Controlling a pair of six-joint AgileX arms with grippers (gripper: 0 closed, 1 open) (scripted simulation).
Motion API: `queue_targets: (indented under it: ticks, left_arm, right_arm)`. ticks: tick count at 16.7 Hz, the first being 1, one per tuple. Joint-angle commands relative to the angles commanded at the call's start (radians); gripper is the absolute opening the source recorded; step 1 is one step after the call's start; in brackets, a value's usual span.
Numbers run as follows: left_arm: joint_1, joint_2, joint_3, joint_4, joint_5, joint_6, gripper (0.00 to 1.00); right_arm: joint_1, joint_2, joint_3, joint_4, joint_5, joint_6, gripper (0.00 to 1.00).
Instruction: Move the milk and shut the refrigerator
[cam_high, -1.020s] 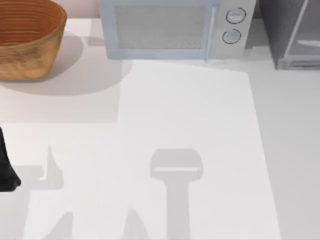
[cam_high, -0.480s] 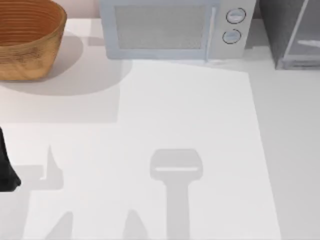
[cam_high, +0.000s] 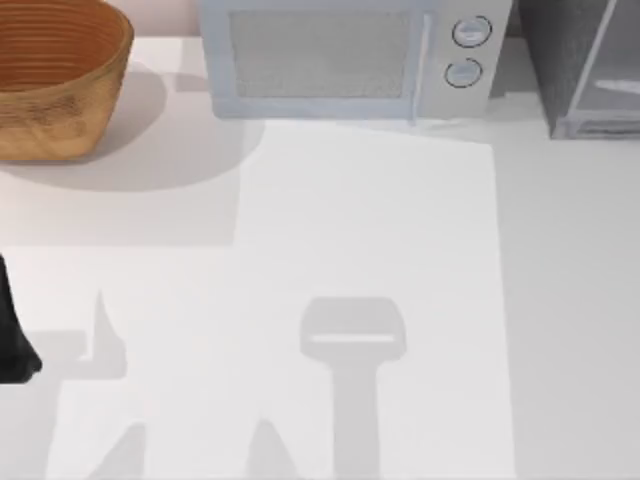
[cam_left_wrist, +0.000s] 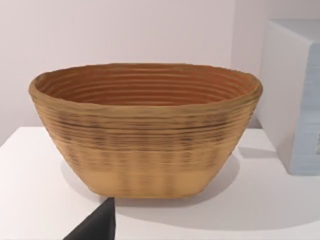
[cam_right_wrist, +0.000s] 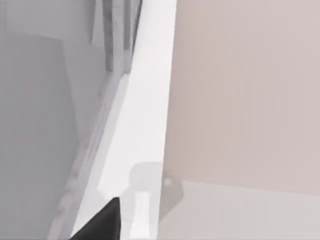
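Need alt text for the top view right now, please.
White table seen from above: a woven basket at the back left, a light-grey microwave at the back centre, the grey refrigerator at the back right. The left arm sits at the left edge.

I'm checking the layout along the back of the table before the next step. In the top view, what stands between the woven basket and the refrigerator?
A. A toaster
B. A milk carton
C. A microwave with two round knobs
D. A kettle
C: the light-grey microwave with two round knobs stands between the basket at the left and the refrigerator at the right.
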Motion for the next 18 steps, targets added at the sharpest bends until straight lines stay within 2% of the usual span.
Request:
queue_targets:
  ticks: [4,12,15,18]
  left_arm:
    - [0.000,0.000,0.000,0.000,0.000,0.000,1.00]
    - [0.000,0.000,0.000,0.000,0.000,0.000,1.00]
    - [0.000,0.000,0.000,0.000,0.000,0.000,1.00]
    - [0.000,0.000,0.000,0.000,0.000,0.000,1.00]
  right_arm:
    - [0.071,-0.004,-0.033,0.079,0.052,0.161,1.00]
    - [0.082,-0.018,-0.034,0.097,0.070,0.184,1.00]
    - [0.174,-0.047,-0.072,0.159,0.167,0.269,1.00]
    - [0.327,-0.059,-0.148,0.197,0.302,0.401,1.00]
